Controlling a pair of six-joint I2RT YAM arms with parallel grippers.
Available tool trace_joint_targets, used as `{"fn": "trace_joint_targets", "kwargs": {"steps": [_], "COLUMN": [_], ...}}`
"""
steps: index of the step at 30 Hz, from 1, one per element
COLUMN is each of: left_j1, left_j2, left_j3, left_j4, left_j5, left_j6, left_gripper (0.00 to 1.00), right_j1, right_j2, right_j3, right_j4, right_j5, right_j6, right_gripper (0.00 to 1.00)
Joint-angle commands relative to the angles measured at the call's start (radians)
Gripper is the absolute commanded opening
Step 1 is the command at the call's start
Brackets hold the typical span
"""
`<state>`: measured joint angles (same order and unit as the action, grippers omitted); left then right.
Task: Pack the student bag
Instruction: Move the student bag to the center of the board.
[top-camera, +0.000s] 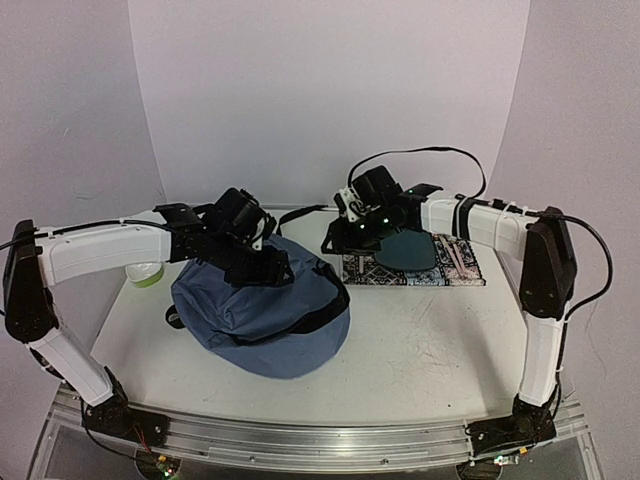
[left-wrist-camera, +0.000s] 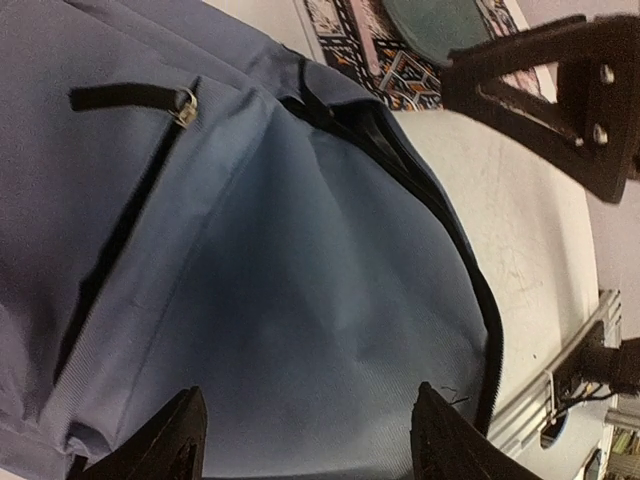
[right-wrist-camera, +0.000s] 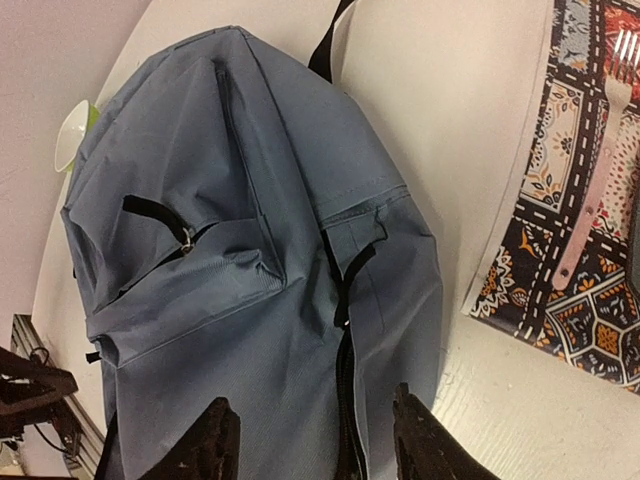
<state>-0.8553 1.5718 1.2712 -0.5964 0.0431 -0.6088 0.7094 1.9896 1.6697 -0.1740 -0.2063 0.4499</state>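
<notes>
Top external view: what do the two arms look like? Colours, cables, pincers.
The left arm and right arm have white link shells, black joint housings and black bases on an aluminium rail. A black cable loops above the right arm's wrist; another runs along the left arm. The left pincer and right pincer are black, each with two tapered fingers.

left arm (top-camera: 100, 250): I stretch it inward from my left side, forearm level, wrist tipped down.
left gripper (left-wrist-camera: 308, 405): my 2 fingers spread wide, clamping nothing.
right arm (top-camera: 480, 225): elbow high, forearm reaching inward.
right gripper (right-wrist-camera: 310, 405): my 2 fingers apart, clamping nothing.
</notes>
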Motion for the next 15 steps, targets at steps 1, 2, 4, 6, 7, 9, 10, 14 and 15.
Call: {"fn": "trace_joint_targets", "kwargs": {"steps": [1,2,4,6,7,9,10,14,15], "left_j1": [0.019,0.02,0.021,0.021,0.021,0.021,0.021,0.021,0.02], "left_j2": [0.107,0.13,0.175,0.193,0.192,0.18,0.175,0.158,0.153], "left_j3": [0.069,0.074,0.085,0.087,0.081,0.066,0.058,0.029,0.022], "left_j4": [0.011,0.012,0.012,0.012,0.012,0.012,0.012,0.012,0.012], "left_j5": [-0.062,-0.053,-0.022,0.013,0.02,0.02,0.021,0.045,0.053], "left_j6": [0.07,0.085,0.106,0.119,0.122,0.132,0.139,0.158,0.159], "left_gripper": [0.7,0.69,0.67,0.65,0.65,0.65,0.65,0.64,0.64], "right_j1": [0.004,0.005,0.005,0.006,0.006,0.009,0.015,0.047,0.054], "right_j2": [0.063,0.08,0.11,0.127,0.131,0.124,0.117,0.063,0.046], "right_j3": [0.085,0.093,0.097,0.089,0.08,0.044,0.022,-0.085,-0.111], "right_j4": [-0.061,-0.066,-0.08,-0.099,-0.107,-0.108,-0.108,-0.11,-0.11], "right_j5": [-0.012,-0.009,0.009,0.041,0.046,0.042,0.04,0.043,0.041], "right_j6": [0.01,0.015,0.023,0.029,0.031,0.032,0.033,0.045,0.05], "right_gripper": [0.44,0.43,0.41,0.36,0.33,0.18,0.1,0.0,0.0]}}
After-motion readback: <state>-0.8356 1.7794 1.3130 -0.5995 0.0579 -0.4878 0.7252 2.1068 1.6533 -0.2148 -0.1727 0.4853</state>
